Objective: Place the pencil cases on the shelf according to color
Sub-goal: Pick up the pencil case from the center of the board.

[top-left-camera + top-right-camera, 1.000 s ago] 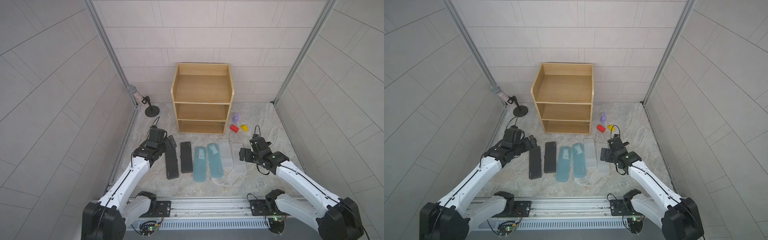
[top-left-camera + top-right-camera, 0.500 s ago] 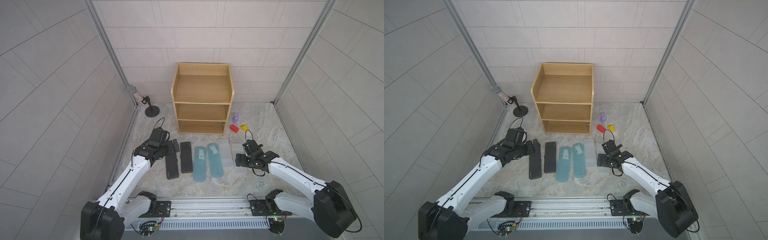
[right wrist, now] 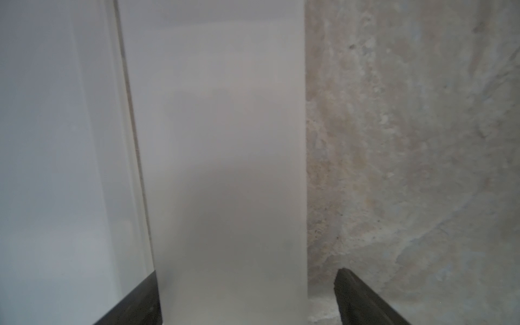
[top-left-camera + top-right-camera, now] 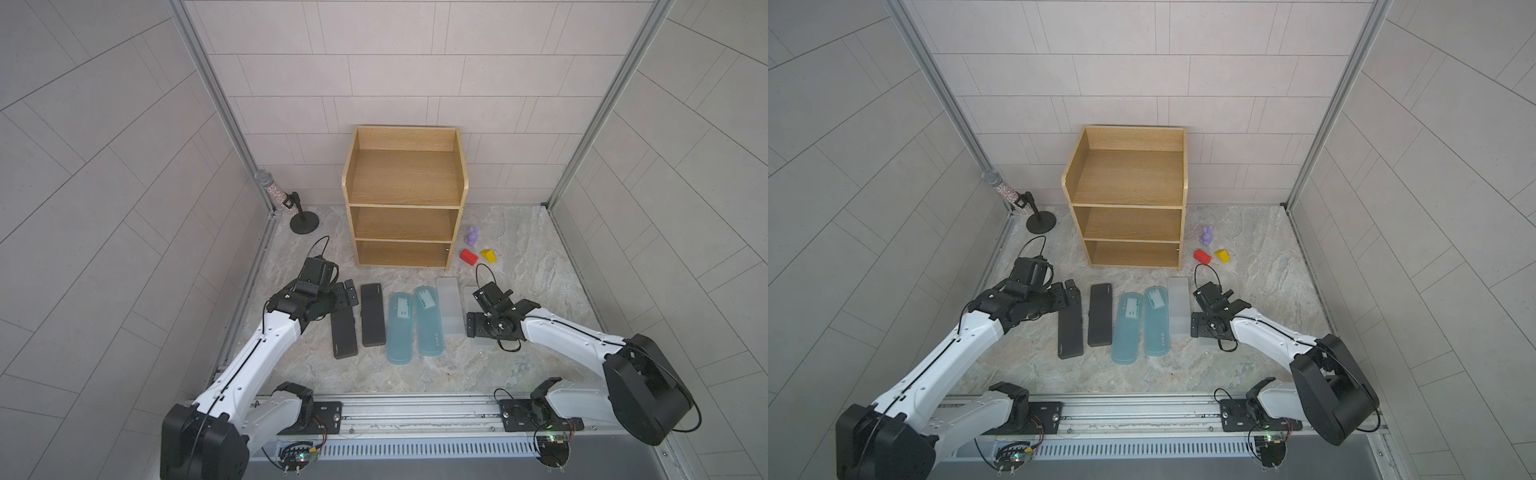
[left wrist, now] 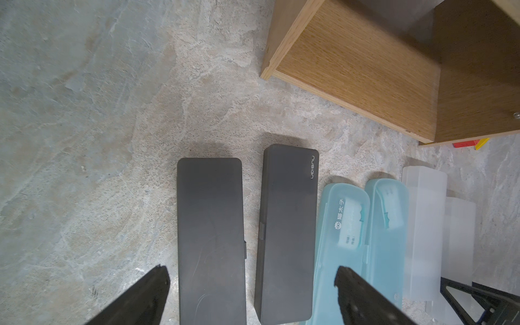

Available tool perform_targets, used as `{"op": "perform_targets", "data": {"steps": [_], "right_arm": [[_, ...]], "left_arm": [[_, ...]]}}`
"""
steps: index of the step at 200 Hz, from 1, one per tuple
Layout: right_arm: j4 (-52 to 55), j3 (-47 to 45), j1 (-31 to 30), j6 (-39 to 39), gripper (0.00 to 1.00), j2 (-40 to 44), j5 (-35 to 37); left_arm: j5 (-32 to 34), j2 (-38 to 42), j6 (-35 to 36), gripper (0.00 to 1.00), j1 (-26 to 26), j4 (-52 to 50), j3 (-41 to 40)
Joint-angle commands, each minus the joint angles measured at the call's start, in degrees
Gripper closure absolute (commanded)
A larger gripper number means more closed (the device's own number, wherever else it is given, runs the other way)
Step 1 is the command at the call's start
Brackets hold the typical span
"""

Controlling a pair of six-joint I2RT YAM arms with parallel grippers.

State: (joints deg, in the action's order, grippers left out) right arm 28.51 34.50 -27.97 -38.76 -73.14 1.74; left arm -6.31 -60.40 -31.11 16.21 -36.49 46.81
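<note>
Six pencil cases lie side by side on the marble floor in front of the empty light-wood shelf (image 4: pixel 405 178): two black (image 4: pixel 344 332) (image 4: pixel 372 315), two teal (image 4: pixel 400 328) (image 4: pixel 428 320), two frosted white (image 4: pixel 451 307). The rightmost white case (image 3: pixel 219 140) is mostly hidden under my right gripper (image 4: pixel 484 330). That gripper (image 3: pixel 244 274) straddles it, open: one finger sits in the seam by the neighbouring white case (image 3: pixel 56 140), the other stands off with floor showing. My left gripper (image 4: pixel 347 295) hovers open over the far ends of the black cases (image 5: pixel 211 225), holding nothing.
A microphone on a round stand (image 4: pixel 286 203) is at the back left. A purple figure (image 4: pixel 472 236), a red block (image 4: pixel 468 257) and a yellow block (image 4: pixel 488 255) lie right of the shelf. The arms' metal rail (image 4: pixel 415 411) runs along the front, and tiled walls close three sides.
My right gripper has swung in and dropped over the rightmost white case, its jaws narrowing slightly. My left gripper has edged right over the black cases' far ends.
</note>
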Motion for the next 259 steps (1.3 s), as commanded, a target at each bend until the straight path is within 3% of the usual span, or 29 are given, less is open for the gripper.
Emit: {"op": "perform_targets", "data": {"steps": [1,122,148,204,259], "right_arm": [[3.4,0.7,-1.1,-1.1,0.07,2.2,2.7],[-1.7,-3.9,-3.1,-2.1,0.09,-1.2,0.9],[-2.1,-3.9,-3.5,-2.3,0.17,-1.7,0.9],[0.5,-3.8,-4.9,-2.5,0.46,0.6,3.3],[12.3,0.9,-7.9,-2.7,0.51,11.2,6.8]], "left_arm": [[-0.2,1.3,-0.4,0.0,0.3,-0.5,1.1],[0.1,1.6,-3.6,0.0,3.4,0.1,1.2],[0.3,1.8,-3.8,0.0,3.6,0.2,1.1],[0.5,3.3,-4.0,0.0,3.6,0.3,1.2],[1.3,5.0,-3.6,0.0,3.7,-0.4,2.8]]}}
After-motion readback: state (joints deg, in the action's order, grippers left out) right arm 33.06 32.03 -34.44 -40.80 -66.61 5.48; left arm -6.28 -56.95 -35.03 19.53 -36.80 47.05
